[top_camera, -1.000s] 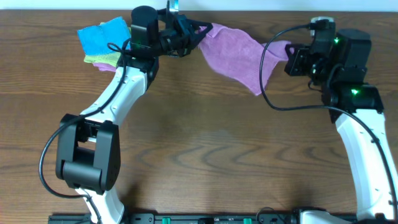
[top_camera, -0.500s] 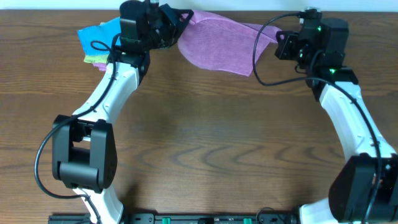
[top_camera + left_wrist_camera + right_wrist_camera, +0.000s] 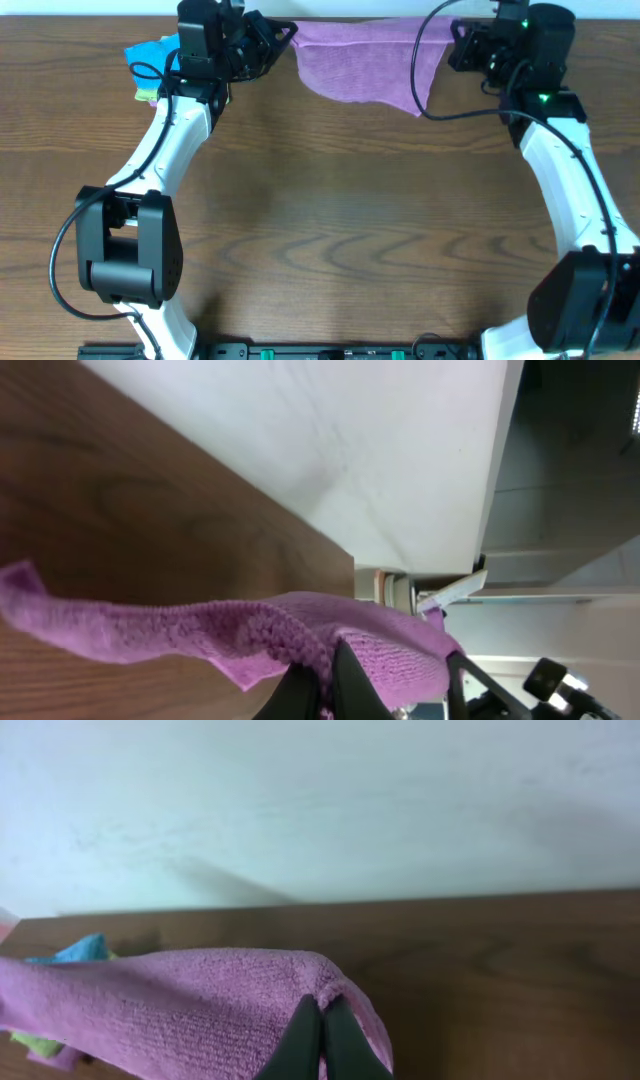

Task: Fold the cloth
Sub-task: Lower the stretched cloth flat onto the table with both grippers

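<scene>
Gripping with the left gripper (image 3: 288,32) at the left upper corner of the cloth (image 3: 360,62), fingers (image 3: 300,695) closed tight on a bunched fold in the left wrist view. Gripping likewise with the right gripper (image 3: 455,38) at the opposite upper corner, fingers (image 3: 300,1040) pressed together over the pile in the right wrist view. Both up at the far edge of the table (image 3: 330,230), close under the white wall (image 3: 320,800), with bare wood grain across everything nearer the robot.

Held between the two: the cloth itself, lilac, stretched along its top edge, long axis running left to right and parallel to the far table edge. Hanging from that edge toward the robot, deeper on the right side, ending in a drooping point beside the loop of the right arm's cable (image 3: 425,75). Touching the wood there or hanging clear: cannot tell.

Off to the left, just past the left wrist: the blue cloth (image 3: 148,50), folded, with a sliver of the green cloth (image 3: 30,1042) under it, both apart from the lilac one.

Judged for the coming move: equally near to both arms, one corner each, with the body of the cloth lying toward the robot from both pairs of fingers. Likely calls for drawing both corners back level and together, to lay it flat before any fold. Worth keeping the pull even, to avoid skewing the spread toward the blue cloth.
</scene>
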Available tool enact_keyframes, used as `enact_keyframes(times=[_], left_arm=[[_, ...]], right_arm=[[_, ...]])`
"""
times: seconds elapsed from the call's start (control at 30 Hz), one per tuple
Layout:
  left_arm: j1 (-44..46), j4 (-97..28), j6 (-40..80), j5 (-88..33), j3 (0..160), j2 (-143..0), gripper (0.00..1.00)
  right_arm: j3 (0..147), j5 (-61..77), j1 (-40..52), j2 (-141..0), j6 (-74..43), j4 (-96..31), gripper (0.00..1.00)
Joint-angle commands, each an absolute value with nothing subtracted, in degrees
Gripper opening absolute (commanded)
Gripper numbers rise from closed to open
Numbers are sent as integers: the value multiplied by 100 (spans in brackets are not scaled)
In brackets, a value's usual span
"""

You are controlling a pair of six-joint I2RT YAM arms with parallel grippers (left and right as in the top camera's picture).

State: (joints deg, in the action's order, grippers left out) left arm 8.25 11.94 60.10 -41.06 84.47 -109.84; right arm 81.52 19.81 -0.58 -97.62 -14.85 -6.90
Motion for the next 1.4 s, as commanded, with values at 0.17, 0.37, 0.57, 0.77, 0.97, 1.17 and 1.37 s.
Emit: enact_keyframes(times=[0.17, 0.37, 0.57, 0.77, 0.97, 1.17, 1.37], left_arm=[[703, 1133, 5592, -4178, 8580, -11002, 6], [674, -202, 4456, -5085, 8578, -11000, 6], [593, -1966, 3061, -5555, 8578, -10989, 6], [558, -3809, 1868, -5660, 8578, -10967, 6], [558, -5315, 718, -5457, 8580, -10958, 6], [561, -6095, 117, -5054, 8576, -10903, 6], [709, -6302, -69, -4866, 8305, -10897, 6]], right_arm=[[8818, 1710, -167, -10204, -1299, -1481, 2], [8818, 2217, -130, -10114, -1007, -2757, 2], [8818, 2477, 27, -10088, -462, -4233, 1], [8816, 2462, 248, -9996, -174, -5269, 2], [8729, 2421, 408, -9961, 213, -6003, 1], [7760, 2432, 381, -9511, 285, -5756, 2], [6563, 2449, 384, -8779, 71, -5256, 2]])
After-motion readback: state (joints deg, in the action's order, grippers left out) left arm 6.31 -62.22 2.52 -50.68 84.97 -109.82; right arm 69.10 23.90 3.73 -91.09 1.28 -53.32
